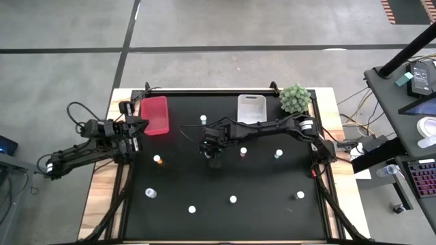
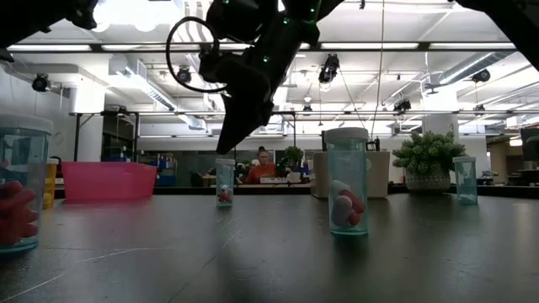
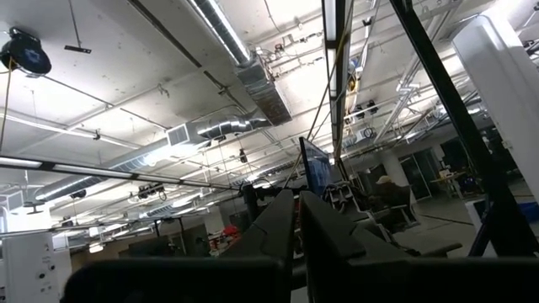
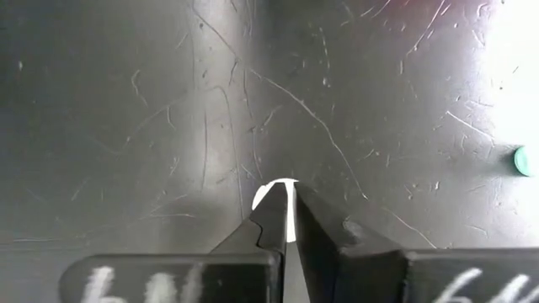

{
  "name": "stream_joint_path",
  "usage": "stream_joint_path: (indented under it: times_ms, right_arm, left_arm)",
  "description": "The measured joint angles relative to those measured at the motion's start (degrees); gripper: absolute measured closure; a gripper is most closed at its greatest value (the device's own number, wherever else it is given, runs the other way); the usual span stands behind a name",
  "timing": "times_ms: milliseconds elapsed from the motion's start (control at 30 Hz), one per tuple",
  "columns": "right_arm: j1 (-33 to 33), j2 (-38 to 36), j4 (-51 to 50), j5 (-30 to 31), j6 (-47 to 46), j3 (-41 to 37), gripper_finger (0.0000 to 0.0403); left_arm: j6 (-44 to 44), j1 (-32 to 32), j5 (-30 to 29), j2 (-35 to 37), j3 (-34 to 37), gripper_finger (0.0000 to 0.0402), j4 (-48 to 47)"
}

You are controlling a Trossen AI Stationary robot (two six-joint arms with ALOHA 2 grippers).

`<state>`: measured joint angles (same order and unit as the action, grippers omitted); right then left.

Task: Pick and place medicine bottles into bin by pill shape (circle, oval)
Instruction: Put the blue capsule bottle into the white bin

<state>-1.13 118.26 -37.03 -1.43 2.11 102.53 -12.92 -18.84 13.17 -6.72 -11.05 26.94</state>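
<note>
Several tiny white-capped vials stand on the black table [image 1: 177, 184], among them ones at the left [image 1: 157, 159], right of centre [image 1: 243, 151] and near the front [image 1: 233, 199]. My right gripper [image 1: 214, 158] is shut and points down at mid-table over one clear vial with red pills [image 2: 225, 181], which stands on its base. Its white cap [image 4: 271, 195] shows behind the fingertips [image 4: 285, 198]. My left gripper [image 1: 139, 125] waits shut at the left, beside the red bin [image 1: 155, 114], its wrist view [image 3: 296, 220] facing the ceiling. My right gripper's shut fingertips [image 2: 224, 150] stand right over the vial's white cap [image 2: 225, 162], coming from above. I cannot tell whether they touch it. The vial stands upright on the table.
A white bin [image 1: 251, 109] and a green spiky plant ball [image 1: 296, 99] stand at the far edge, right of the red bin. A teal vial [image 2: 348, 194] stands close to the low camera, another [image 2: 17, 185] at its left. A person [image 2: 263, 171] sits in the room behind.
</note>
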Motion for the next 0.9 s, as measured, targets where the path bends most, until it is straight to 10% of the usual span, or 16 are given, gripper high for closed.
stream_joint_path:
  times_ms: [667, 900]
  right_arm:
    - [0.0, -1.05, 0.29, 0.0, -0.56, 0.12, 0.0387]
    - [0.0, -1.04, -0.27, 0.0, -0.53, 0.12, 0.031]
  left_arm:
    - [-0.01, -0.01, 0.02, 0.01, 0.0, 0.0395, 0.0]
    - [0.0, 0.0, 0.03, 0.0, 0.0, 0.0395, 0.0]
